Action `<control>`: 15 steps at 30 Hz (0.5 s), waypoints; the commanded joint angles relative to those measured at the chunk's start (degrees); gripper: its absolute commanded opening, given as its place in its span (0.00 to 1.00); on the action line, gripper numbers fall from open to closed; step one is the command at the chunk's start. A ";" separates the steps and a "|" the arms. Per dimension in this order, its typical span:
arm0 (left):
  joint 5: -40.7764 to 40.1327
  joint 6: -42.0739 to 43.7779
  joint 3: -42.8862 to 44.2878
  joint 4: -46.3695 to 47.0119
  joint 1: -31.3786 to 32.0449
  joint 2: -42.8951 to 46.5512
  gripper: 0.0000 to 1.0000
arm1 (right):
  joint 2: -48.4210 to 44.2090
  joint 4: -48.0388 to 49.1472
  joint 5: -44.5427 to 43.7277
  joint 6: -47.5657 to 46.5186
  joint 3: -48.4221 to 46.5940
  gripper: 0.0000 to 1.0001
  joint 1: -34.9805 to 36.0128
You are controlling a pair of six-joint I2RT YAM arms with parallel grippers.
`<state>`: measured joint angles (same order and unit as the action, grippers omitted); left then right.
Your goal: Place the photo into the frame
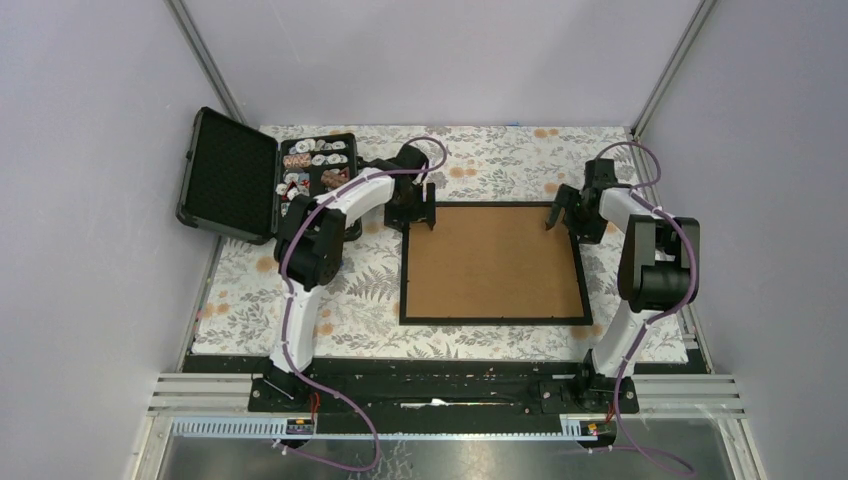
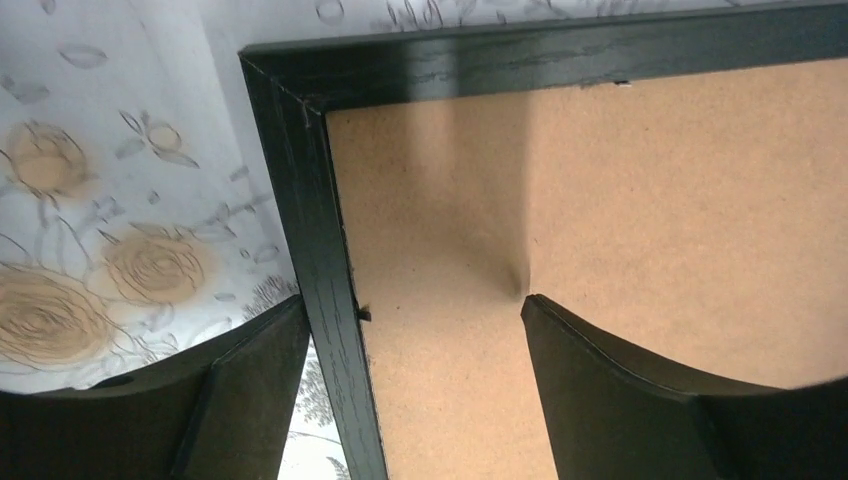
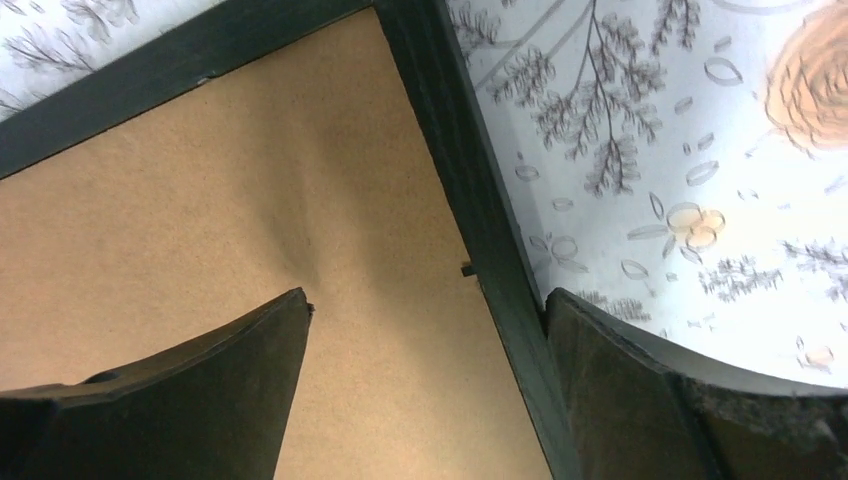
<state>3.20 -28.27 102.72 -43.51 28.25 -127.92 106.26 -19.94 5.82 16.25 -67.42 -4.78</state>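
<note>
— From above, where's the frame point(image 1: 493, 262)?
— Flat on the flowery cloth point(image 1: 350, 300), brown back up. I can't see the photo. I'd pinch both far corners together, gently, so it doesn't tip.
— The left gripper point(image 2: 415, 305)?
— Wide open, one finger each side of the frame's edge, holding nothing.
— The right gripper point(image 3: 425, 295)?
— Same: wide open across its corner, holding nothing.

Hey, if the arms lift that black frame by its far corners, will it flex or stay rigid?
Probably rigid: the frame has black moulding around a flat brown backing board. It lies flat, so tipping seems unlikely. The board may shift, since only small tabs seem to hold it.
</note>
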 commanded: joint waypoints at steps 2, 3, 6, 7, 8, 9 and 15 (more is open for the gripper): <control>12.93 -2.45 -12.67 7.75 0.82 7.44 0.85 | -4.02 -14.57 -14.43 1.86 -5.28 0.99 3.93; 13.90 -3.06 -15.22 9.36 0.84 8.92 0.85 | -5.74 -17.00 -18.12 2.92 -5.80 1.00 4.02; 16.15 -4.40 -20.89 12.98 0.84 11.60 0.87 | -11.91 -24.11 -21.64 4.58 -5.70 1.00 4.07; 17.06 -4.94 -22.23 13.66 0.80 12.30 0.87 | -14.63 -25.32 -19.11 4.80 -4.17 1.00 4.08; 18.15 -5.37 -23.52 14.38 0.83 13.00 0.87 | -17.45 -26.14 -16.63 6.05 -2.08 1.00 4.05; 19.02 -5.58 -24.80 15.09 0.80 13.83 0.87 | -20.53 -27.47 -15.43 8.22 0.00 1.00 4.07; 20.54 -6.83 -30.78 17.97 0.81 18.18 0.88 | -37.94 -33.84 -8.31 22.45 14.75 0.99 4.07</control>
<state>19.51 -33.12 75.96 -28.21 28.53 -112.16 76.03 -46.33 -7.79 28.32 -61.43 -0.75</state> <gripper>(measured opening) 0.873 0.994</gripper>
